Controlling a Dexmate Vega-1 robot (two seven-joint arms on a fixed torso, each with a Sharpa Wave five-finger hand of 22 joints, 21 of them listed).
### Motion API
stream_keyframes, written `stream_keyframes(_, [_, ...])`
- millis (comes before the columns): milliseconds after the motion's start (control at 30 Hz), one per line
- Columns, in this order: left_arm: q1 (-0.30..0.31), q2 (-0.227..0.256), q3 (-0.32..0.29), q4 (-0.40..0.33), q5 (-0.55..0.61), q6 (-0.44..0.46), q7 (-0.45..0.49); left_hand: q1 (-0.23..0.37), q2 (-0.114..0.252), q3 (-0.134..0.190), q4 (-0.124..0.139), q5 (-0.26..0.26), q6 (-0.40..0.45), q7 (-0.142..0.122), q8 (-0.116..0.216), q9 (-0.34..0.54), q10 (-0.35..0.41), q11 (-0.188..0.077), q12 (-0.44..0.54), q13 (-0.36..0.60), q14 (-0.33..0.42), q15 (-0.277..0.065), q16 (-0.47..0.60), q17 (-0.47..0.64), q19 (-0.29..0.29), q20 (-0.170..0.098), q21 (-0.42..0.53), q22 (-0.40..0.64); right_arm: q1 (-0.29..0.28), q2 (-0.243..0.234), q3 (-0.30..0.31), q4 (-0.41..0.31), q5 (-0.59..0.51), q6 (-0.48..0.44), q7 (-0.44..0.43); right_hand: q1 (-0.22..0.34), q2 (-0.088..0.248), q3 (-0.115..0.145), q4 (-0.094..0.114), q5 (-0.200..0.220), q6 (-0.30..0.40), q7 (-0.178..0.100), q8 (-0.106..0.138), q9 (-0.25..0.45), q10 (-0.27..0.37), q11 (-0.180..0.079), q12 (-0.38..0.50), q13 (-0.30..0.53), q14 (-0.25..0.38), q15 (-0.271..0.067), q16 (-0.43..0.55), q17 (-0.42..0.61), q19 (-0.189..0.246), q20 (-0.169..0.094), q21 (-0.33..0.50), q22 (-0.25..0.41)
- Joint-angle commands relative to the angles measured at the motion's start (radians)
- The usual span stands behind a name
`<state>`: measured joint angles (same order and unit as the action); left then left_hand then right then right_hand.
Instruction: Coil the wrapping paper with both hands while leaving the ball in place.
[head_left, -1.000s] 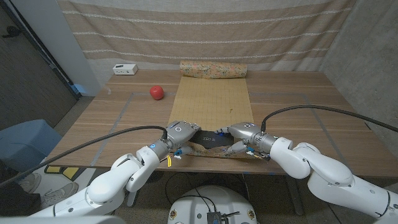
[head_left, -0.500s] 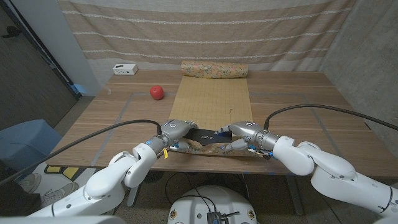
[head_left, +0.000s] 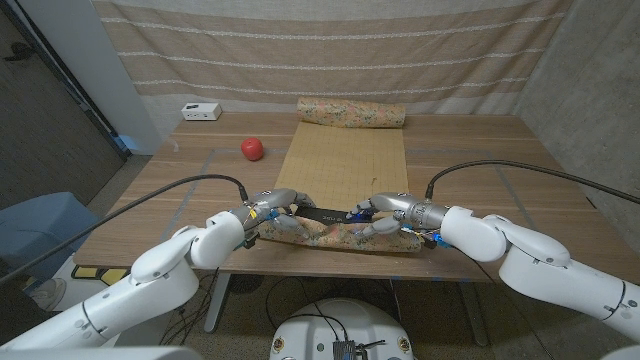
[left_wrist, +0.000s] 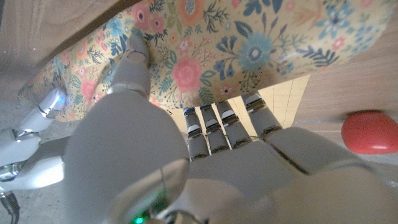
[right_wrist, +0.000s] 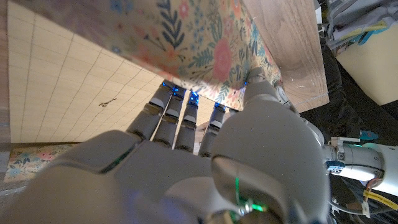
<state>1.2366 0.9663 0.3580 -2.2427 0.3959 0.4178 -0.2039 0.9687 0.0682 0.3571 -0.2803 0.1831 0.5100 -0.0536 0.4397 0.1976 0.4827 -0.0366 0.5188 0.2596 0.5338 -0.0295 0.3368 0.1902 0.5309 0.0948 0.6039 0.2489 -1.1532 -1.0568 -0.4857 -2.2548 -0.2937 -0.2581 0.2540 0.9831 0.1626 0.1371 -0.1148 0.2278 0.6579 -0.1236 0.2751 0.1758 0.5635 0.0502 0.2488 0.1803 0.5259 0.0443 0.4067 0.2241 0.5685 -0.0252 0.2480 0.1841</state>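
Head view shows the left hand (head_left: 272, 217) and right hand (head_left: 388, 216) both holding the near floppy edge of the wrapping paper (head_left: 345, 165), so they should roll it forward evenly, away from the red ball (head_left: 251, 148) at the side.

Arm shells: glossy white, rounded, swelling into thick segments toward the picture's bottom corners in the head view.
Wrists: grey metallic sections between white forearm and hand, with small blue and yellow fittings.
Cables: a black cable arcs from each wrist back along its arm.
Left robot hand (head_left: 272, 209): light grey, smooth domed back; fingers (left_wrist: 216, 127) are silver-grey segments with dark bands and small blue spots at the gaps; a green light glows near the wrist.
Right robot hand (head_left: 388, 213): same grey casing; fingers (right_wrist: 171, 112) segmented, blue lights between them, green light low on the back.
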Motion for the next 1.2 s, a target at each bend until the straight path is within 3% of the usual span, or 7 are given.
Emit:
stream_keyframes(33, [-0.279,0.061,0.127,0.068,-0.327,0.097,-0.27,0.075,0.138,0.29,0.289,0.036,0.149,0.143,0.027,0.006,0.256,0.009,0.013,0.002,0.286,-0.053,0.001,0.0,0.01,-0.002,0.011,0.005,0.043,-0.006,0.006,0.062,0.174,0.011,0.006,0.018,0.03,0.071,0.066,-0.003,0.225,0.026,0.007,0.004,0.313,-0.11,0.053,0.02,0.202,-0.219,0.05,0.101,0.019,0.001,0.009,0.005])
stream_keyframes(300, [-0.487,0.062,0.278,0.105,-0.33,0.168,-0.404,0.032,0.135,0.29,0.334,0.027,0.143,0.151,0.01,0.008,0.241,0.029,-0.006,-0.001,0.266,-0.035,-0.011,0.008,-0.002,0.004,0.026,0.009,0.07,-0.002,0.007,0.12,0.283,0.04,-0.001,0.008,0.035,0.084,0.085,-0.008,0.241,0.048,-0.003,0.004,0.363,-0.077,0.062,0.02,0.237,-0.215,0.073,0.128,0.032,0.0,0.017,0.008])
stream_keyframes(667, [-0.63,0.064,0.384,0.071,-0.283,0.235,-0.463,-0.031,0.137,0.28,0.376,0.022,0.173,0.142,-0.002,0.007,0.249,0.053,-0.015,0.009,0.254,-0.019,0.005,0.047,-0.059,0.026,0.034,0.012,0.093,0.044,-0.006,0.219,0.379,0.12,-0.059,-0.02,0.042,0.113,0.134,-0.015,0.274,0.095,-0.027,0.006,0.437,-0.033,0.093,0.039,0.319,-0.187,0.14,0.208,0.057,0.007,0.037,0.015])
stream_keyframes(833, [-0.649,0.078,0.395,0.032,-0.252,0.265,-0.443,-0.062,0.147,0.29,0.352,0.022,0.203,0.143,-0.037,0.008,0.133,0.078,-0.06,0.042,0.114,0.016,0.006,0.116,-0.202,0.057,0.035,0.024,0.107,0.076,-0.021,0.26,0.412,0.152,-0.075,-0.063,0.032,0.109,0.177,-0.019,0.294,0.11,-0.039,0.007,0.457,-0.011,0.11,0.053,0.336,-0.175,0.152,0.236,0.05,0.01,0.041,0.018])
stream_keyframes(933, [-0.636,0.089,0.374,0.018,-0.265,0.272,-0.409,-0.083,0.15,0.318,0.346,0.023,0.237,0.196,-0.061,0.021,0.012,0.115,-0.098,0.071,-0.03,0.059,-0.017,0.16,-0.314,0.067,0.044,0.041,0.114,0.095,-0.028,0.276,0.42,0.158,-0.095,-0.079,0.032,0.11,0.194,-0.019,0.313,0.123,-0.041,0.009,0.476,-0.009,0.123,0.061,0.366,-0.165,0.164,0.248,0.055,0.015,0.046,0.02])
stream_keyframes(1000, [-0.616,0.094,0.35,0.012,-0.285,0.266,-0.373,-0.089,0.152,0.335,0.346,0.023,0.25,0.229,-0.069,0.035,-0.047,0.125,-0.117,0.084,-0.091,0.077,-0.024,0.181,-0.363,0.08,0.054,0.051,0.121,0.106,-0.033,0.285,0.421,0.156,-0.109,-0.081,0.031,0.113,0.198,-0.019,0.321,0.13,-0.043,0.009,0.496,0.005,0.135,0.065,0.381,-0.163,0.173,0.256,0.06,0.019,0.05,0.021])
stream_keyframes(1200, [-0.537,0.108,0.276,0.016,-0.332,0.192,-0.223,-0.101,0.145,0.368,0.329,0.019,0.279,0.249,-0.09,0.076,-0.236,0.141,-0.202,0.084,-0.319,0.124,-0.092,0.191,-0.506,0.098,0.074,0.072,0.136,0.136,-0.047,0.298,0.406,0.14,-0.163,-0.072,0.025,0.122,0.19,-0.02,0.349,0.15,-0.045,0.01,0.539,0.021,0.16,0.078,0.427,-0.154,0.209,0.29,0.069,0.03,0.06,0.023])
